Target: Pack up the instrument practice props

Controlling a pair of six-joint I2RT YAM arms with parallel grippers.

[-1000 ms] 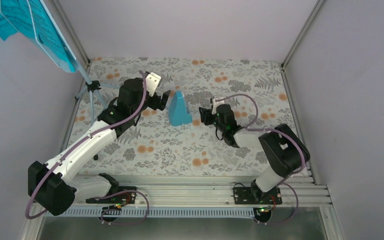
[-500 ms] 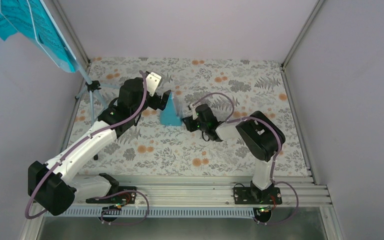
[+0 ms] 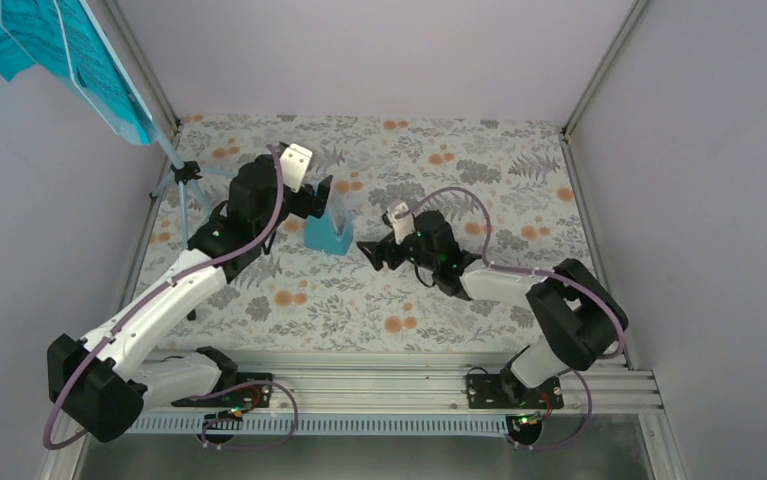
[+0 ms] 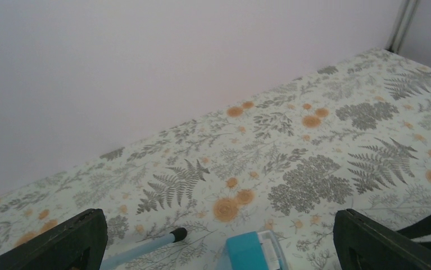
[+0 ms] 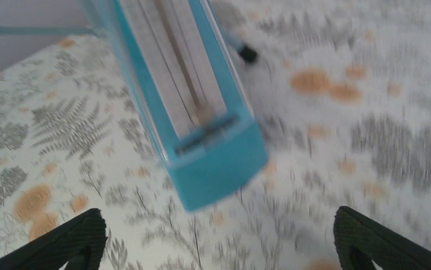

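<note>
The small blue metronome point(image 3: 327, 232) stands upright on the floral table, near my left gripper point(image 3: 323, 198). That gripper is open, and the metronome's top point(image 4: 255, 254) shows low between its fingers in the left wrist view. My right gripper point(image 3: 370, 254) is open and empty just right of the metronome. The metronome's whitish face point(image 5: 186, 84) shows high in the blurred right wrist view, beyond the wide-apart fingers point(image 5: 61, 244). The pale blue music stand point(image 3: 181, 180) stands at the far left, its desk carrying turquoise sheet-music pages point(image 3: 29, 35).
A stand leg with a black tip point(image 4: 145, 244) lies on the table just left of the metronome. It also shows in the right wrist view point(image 5: 248, 53). Grey walls close in the back and both sides. The metal rail point(image 3: 389, 372) runs along the near edge.
The metronome has slid left from the table's middle to the left gripper and still stands upright. The right gripper followed it leftward, then drew back a little. The left gripper shifted slightly.
</note>
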